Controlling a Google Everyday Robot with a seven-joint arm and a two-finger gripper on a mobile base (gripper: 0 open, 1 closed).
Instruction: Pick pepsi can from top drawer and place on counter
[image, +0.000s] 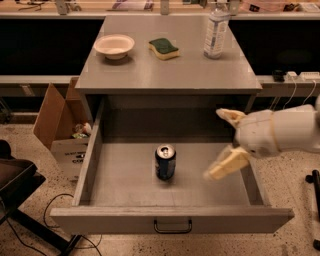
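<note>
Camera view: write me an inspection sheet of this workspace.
Surface: counter, grey and flat.
Job's things: pepsi can upright near the middle of the open top drawer.
Clutter: bowl, sponge and plastic bottle on the counter.
Grippers: gripper open, over the drawer's right side, apart from the can.
Cables: black cable on the floor at left.
Surroundings: cardboard box left of the drawer; speckled floor.

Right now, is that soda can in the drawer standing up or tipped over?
Upright: the pepsi can stands in the top drawer, silver top up. The tool, open, hovers beside it.
</note>
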